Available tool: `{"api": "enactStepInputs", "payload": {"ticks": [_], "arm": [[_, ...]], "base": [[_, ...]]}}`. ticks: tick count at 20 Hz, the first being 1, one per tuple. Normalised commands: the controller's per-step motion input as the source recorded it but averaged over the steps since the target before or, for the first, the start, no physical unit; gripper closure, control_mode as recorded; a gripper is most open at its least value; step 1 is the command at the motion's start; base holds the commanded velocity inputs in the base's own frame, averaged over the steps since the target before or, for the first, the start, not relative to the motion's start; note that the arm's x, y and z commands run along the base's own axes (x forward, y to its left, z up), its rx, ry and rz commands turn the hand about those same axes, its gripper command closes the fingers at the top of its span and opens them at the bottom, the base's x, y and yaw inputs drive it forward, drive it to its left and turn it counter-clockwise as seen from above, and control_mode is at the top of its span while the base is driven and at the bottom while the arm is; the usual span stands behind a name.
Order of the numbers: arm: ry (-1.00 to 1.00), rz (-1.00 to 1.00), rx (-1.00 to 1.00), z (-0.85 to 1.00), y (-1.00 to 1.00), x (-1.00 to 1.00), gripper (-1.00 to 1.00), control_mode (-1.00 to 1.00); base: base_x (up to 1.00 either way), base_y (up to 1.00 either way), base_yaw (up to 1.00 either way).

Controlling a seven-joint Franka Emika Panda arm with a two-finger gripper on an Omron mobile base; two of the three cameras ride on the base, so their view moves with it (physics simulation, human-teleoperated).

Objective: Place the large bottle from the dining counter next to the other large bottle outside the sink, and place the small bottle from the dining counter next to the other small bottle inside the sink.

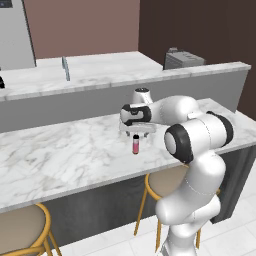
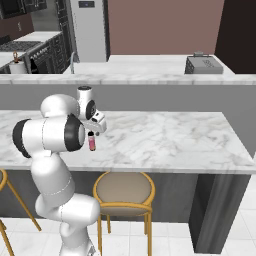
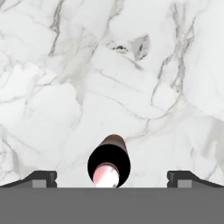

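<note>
A white robot arm reaches over the dining counter [image 1: 60,155], a long marbled slab that crosses the middle of both base views, with gold-legged stools [image 2: 123,192] tucked under its near edge. The small bottle [image 1: 135,144] — a tiny pink-red cylinder with a dark cap — stands upright on the slab just right of centre in the left base view, and left of centre in the right base view, directly beneath the gripper [image 1: 135,134]. In the hand view the camera looks straight down: the bottle's dark cap sits at bottom centre, and the two dark fingertips [image 3: 41,178] rise at the lower left and lower right corners, well apart from it on either side, so the pincer is released and spread wide, grasping nothing. The step in hand appears to be picking up this small bottle. To do it well, the hand should probably descend straight down, keeping the cap midway between the fingers, and close low enough on the body that such a small, light thing is not tipped or squeezed out sideways. In the left base view a curved tap [image 1: 65,68] stands on the rear counter at upper left — the basin beneath it cannot be made out, so what lies inside is unknown. A grey boxy appliance [image 2: 204,64] sits on the rear counter at upper right of the right base view.
</note>
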Motion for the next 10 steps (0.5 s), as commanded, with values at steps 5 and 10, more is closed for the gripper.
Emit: {"api": "enactStepInputs", "payload": {"ticks": [5,10], "arm": [[0.0,-0.02,0.0,-0.05,0.0,0.0,-1.0,-1.0],[0.0,-0.02,0.0,-0.1,0.0,0.0,-1.0,-1.0]], "base": [[0.0,0.0,0.0],[0.0,0.0,0.0]]}}
